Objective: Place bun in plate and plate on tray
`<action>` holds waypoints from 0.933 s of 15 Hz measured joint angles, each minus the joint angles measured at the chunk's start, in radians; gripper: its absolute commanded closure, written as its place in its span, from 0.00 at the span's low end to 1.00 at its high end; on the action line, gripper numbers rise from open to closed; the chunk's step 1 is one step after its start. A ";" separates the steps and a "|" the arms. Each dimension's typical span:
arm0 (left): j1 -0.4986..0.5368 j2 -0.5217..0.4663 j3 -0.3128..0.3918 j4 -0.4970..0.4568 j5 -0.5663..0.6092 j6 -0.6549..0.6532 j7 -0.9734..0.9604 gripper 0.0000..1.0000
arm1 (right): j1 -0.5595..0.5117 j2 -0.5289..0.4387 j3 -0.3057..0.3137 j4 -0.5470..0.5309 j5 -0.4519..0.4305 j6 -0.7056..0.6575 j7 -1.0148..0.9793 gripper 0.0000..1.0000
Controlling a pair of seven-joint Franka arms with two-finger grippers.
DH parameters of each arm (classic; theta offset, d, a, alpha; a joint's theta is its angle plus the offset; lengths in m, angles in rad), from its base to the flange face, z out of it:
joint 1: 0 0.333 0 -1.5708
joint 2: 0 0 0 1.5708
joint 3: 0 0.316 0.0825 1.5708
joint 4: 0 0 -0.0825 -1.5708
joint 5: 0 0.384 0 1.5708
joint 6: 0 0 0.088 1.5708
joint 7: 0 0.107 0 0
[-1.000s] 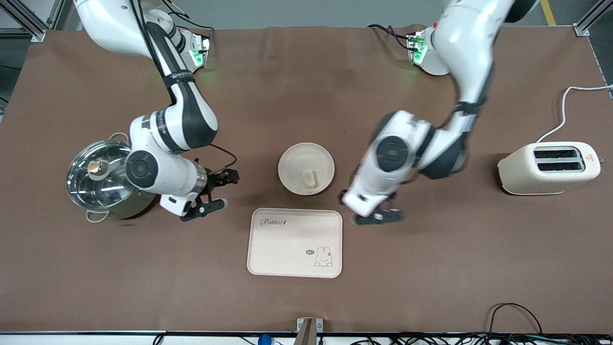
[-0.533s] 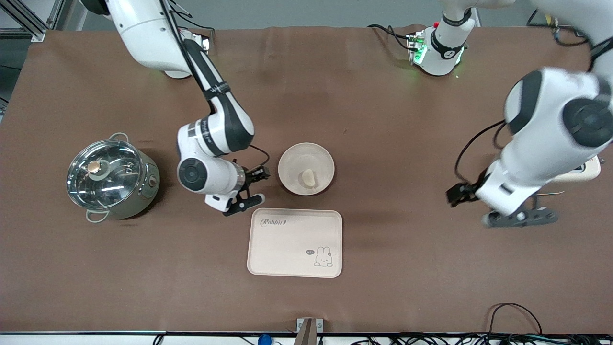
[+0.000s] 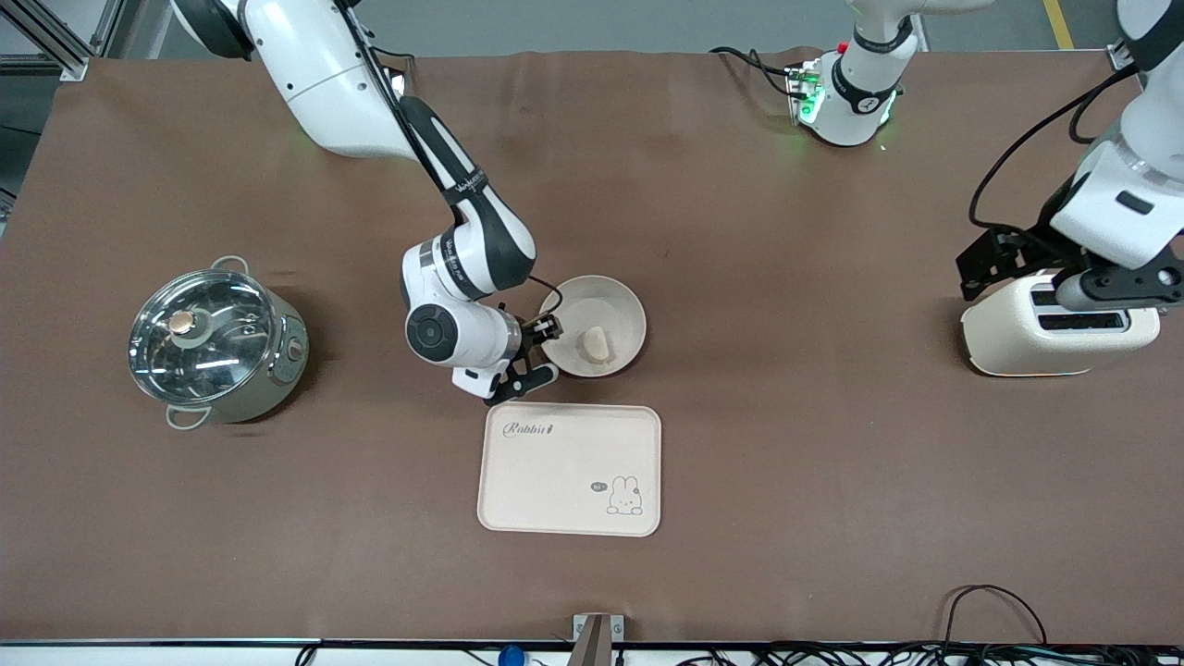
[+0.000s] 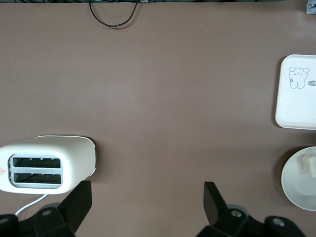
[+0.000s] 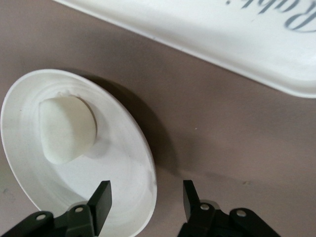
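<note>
A brown-covered table (image 3: 740,231) fills the scene under even light.

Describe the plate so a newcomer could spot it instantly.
Start at the rectangular tray with the rabbit print near the middle of the table. Just farther from the front camera than it sits the plate, with the right gripper open at its rim. It alone is round, plain cream-white, and holds the small bun.

"Rabbit" script on the tray (image 3: 569,467)

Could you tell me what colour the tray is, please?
Cream, with dark "Rabbit" script and a rabbit drawing; the tray shows best in the front view.
</note>
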 measured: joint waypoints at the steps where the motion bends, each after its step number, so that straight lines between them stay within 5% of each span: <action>1: 0.029 -0.008 -0.024 -0.009 0.000 -0.001 0.007 0.00 | 0.000 0.003 0.002 0.000 0.000 0.001 0.000 0.44; 4: 0.075 -0.029 -0.040 -0.040 -0.007 -0.001 0.039 0.00 | 0.004 0.013 0.006 0.000 0.007 0.017 0.000 0.50; 9: 0.014 -0.058 0.119 -0.083 -0.086 -0.002 0.126 0.00 | 0.009 0.032 0.007 0.000 0.036 0.030 -0.001 0.77; 14: -0.006 -0.076 0.120 -0.110 -0.090 0.004 0.129 0.00 | 0.009 0.032 0.007 0.002 0.039 0.031 0.000 0.96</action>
